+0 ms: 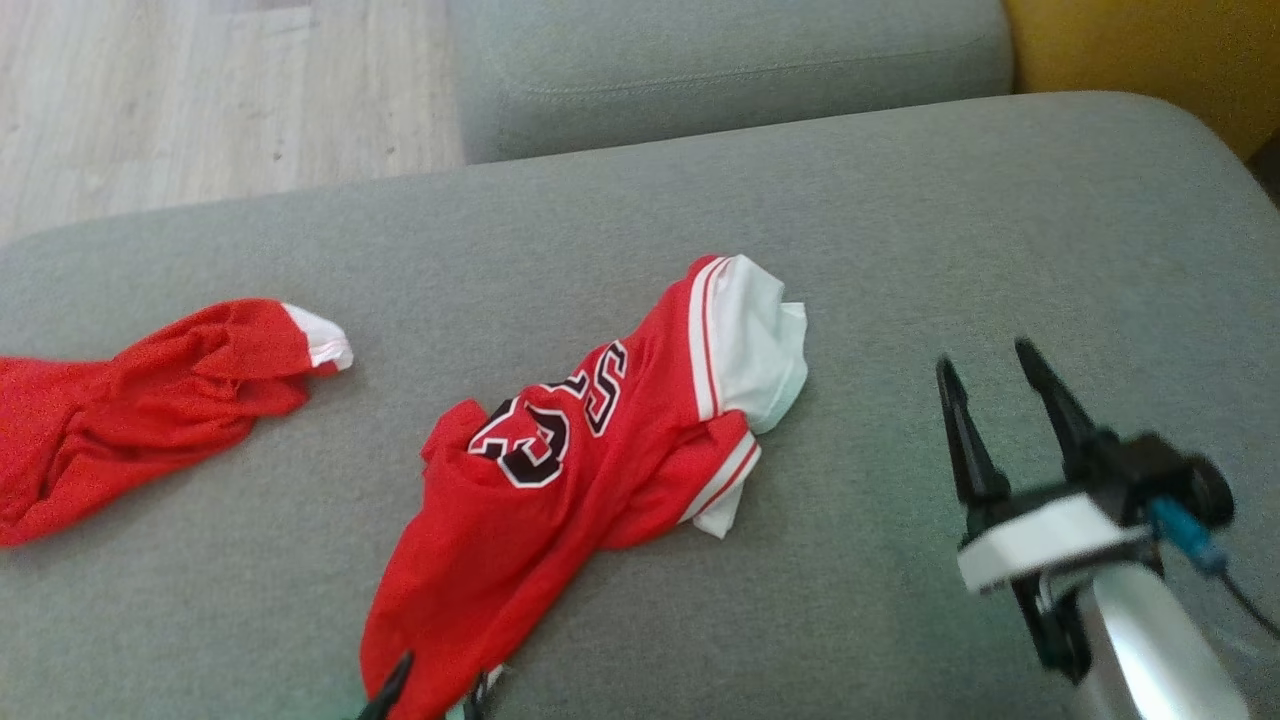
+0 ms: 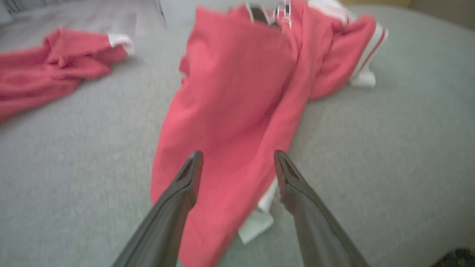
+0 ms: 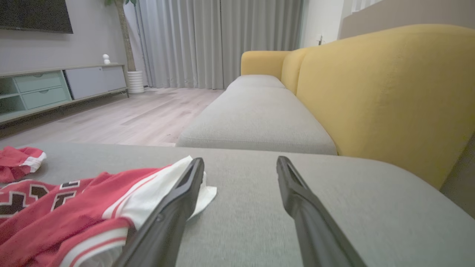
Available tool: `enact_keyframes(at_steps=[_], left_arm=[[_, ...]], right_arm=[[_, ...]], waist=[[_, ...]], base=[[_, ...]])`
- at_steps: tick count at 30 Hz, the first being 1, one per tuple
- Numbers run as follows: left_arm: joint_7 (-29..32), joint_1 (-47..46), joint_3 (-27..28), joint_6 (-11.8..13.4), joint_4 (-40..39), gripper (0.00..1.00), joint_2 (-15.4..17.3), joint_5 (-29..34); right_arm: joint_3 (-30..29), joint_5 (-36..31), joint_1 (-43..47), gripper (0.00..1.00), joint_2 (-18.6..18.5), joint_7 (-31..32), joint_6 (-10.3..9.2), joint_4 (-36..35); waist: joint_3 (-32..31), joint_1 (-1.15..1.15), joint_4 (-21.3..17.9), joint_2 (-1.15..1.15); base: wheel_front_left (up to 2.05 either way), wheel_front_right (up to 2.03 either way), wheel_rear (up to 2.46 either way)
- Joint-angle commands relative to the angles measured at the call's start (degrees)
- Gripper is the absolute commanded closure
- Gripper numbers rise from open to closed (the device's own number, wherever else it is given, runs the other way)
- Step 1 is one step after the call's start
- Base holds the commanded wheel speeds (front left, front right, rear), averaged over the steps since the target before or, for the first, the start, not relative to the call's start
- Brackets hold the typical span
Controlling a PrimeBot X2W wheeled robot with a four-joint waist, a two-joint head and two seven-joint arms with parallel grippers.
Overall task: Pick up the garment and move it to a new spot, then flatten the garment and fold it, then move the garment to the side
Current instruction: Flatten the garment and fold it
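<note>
- Head view: the red jersey (image 1: 590,440) lies crumpled in the middle of the frame on the grey cushion (image 1: 1000,220), with its numerals up and its white-trimmed end toward the upper right.
- The right claw (image 1: 985,355) hangs at the lower right, well apart from the jersey, its fingers spread and empty.
- The left claw (image 1: 440,672) shows only its tips at the bottom edge, over the jersey's lower end.
- There are two red garments. The second red garment (image 1: 150,410) lies at the left edge, apart from the jersey.
- Bare cushion stretches wide to the right. Beyond the far edge, wooden floor (image 1: 200,90) shows at the upper left.
- Left wrist view: the left claw (image 2: 237,154) is released, and the blurred jersey (image 2: 230,92) runs up the centre between its fingers. The second red garment (image 2: 48,63) sits at the upper left.
- Right wrist view: the right claw (image 3: 240,159) is spread and holds nothing. The jersey (image 3: 74,207) fills the lower left behind the left-hand finger, and bare cushion lies ahead.
- A yellow sofa back (image 3: 371,92) rises at the right.
</note>
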Motion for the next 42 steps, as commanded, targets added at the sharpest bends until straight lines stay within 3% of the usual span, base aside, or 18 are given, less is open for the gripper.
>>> enact_keyframes(at_steps=[1,6,19,20,22,23,26,28,35,42], left_arm=[[2.09,-0.67,1.35,-0.36,-2.27,0.0,1.18,0.57],[9.47,0.24,0.62,-1.03,-4.43,0.0,2.38,0.16],[14.55,-2.73,-0.24,-1.16,-3.49,0.0,4.02,0.31],[14.84,-3.0,-0.29,-1.19,-3.39,0.03,4.09,0.25],[15.22,-3.51,-0.33,-1.11,-3.26,0.33,4.14,0.16],[15.46,-3.78,-0.4,-1.12,-3.18,0.53,4.14,0.1],[15.93,-4.68,-0.86,-1.27,-3.07,0.69,4.15,0.02],[16.33,-5.29,-1.32,-1.4,-2.84,1.0,4.19,0.1],[17.11,-8.02,-3.21,-1.85,-3.38,1.0,3.9,0.37],[16.58,-9.94,-4.42,-1.69,-4.16,1.0,3.2,0.38]], right_arm=[[2.17,0.59,-3.79,0.0,-0.95,-0.62,0.44,-1.2],[6.03,1.86,-9.38,0.0,-3.12,-0.12,0.44,2.77],[12.45,5.81,-20.43,0.0,-3.3,4.47,0.44,13.14],[12.53,6.2,-21.17,0.0,-3.15,4.77,0.44,14.08],[13.17,6.08,-22.94,0.0,-3.4,5.6,0.44,16.11],[13.22,6.46,-23.81,0.0,-3.35,5.98,0.44,17.22],[13.49,7.71,-26.59,0.0,-3.38,7.06,0.44,20.61],[14.45,9.21,-28.24,0.0,-3.16,7.96,0.44,22.96],[20.17,15.42,-32.3,0.0,-4.27,14.17,0.44,30.34],[21.05,19.12,-34.78,0.0,-4.59,15.93,0.44,36.39]], waist=[[0.52,0.0,0.54,0.0],[1.02,0.0,1.4,0.0],[4.97,0.0,1.02,0.0],[5.34,0.0,0.96,0.0],[6.1,0.0,1.01,0.0],[6.45,0.0,1.1,0.0],[7.41,0.0,1.82,0.0],[7.77,0.0,2.54,0.0],[8.86,0.0,5.59,0.0],[9.98,0.0,8.08,0.0]], base=[[0.0,0.0,0.0],[0.0,0.0,0.0],[0.0,0.0,0.0],[0.0,0.0,0.0],[0.0,0.0,0.0],[0.0,0.0,0.0],[0.0,0.0,0.0],[0.0,0.0,0.0],[0.0,0.0,0.0],[0.0,0.0,0.0]])
